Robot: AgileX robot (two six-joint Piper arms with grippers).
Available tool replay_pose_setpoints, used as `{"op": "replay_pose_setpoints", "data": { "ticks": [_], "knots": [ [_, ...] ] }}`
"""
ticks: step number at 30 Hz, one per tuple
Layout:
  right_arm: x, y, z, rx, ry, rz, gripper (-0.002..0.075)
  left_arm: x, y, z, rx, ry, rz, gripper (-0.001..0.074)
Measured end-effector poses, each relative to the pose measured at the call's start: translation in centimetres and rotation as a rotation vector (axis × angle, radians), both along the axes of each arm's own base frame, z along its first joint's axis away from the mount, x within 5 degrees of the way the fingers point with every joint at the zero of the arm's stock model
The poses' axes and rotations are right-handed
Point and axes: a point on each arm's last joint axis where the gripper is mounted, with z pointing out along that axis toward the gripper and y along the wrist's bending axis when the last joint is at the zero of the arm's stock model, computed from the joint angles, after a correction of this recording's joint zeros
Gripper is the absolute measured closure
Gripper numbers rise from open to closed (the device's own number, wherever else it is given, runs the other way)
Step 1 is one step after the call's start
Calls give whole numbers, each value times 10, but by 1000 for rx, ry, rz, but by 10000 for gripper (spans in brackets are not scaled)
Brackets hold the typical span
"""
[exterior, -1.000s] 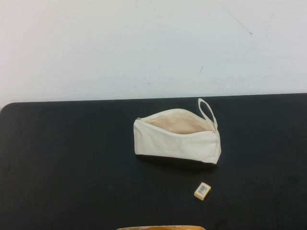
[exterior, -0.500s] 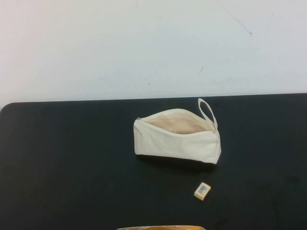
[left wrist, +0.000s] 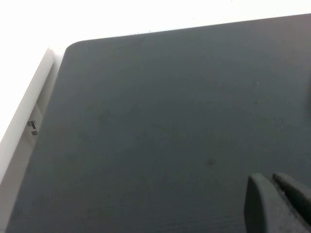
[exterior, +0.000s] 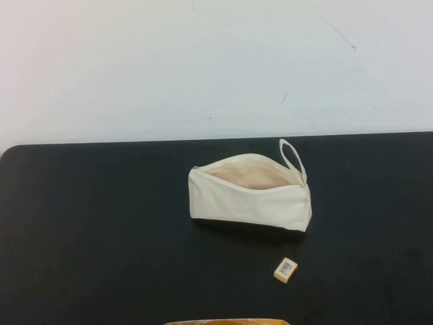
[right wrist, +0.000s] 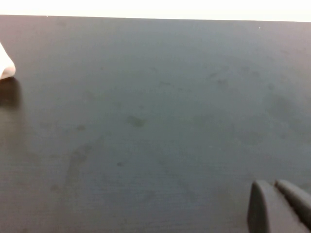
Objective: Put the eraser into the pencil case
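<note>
The cream-white pencil case lies unzipped on the black table a little right of centre, its beige lining showing and its loop strap at the right end. The small tan-yellow eraser with a barcode label lies on the table in front of the case's right end. Neither arm shows in the high view. My left gripper is shut and empty over bare table near its left corner. My right gripper is shut and empty over bare table. A white corner of the case shows in the right wrist view.
A yellow-orange object peeks in at the table's front edge, left of the eraser. The white wall rises behind the table. The table's rounded far-left corner and a white ledge show in the left wrist view.
</note>
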Motion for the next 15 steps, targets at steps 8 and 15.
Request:
{"op": "replay_pose_setpoints", "data": {
  "ticks": [8,15],
  "knots": [
    [0,0,0,0,0,0,727,0,0,0,0,0,0,736],
    [5,0,18,-38,-211,12,727,0,0,0,0,0,0,736]
  ]
}}
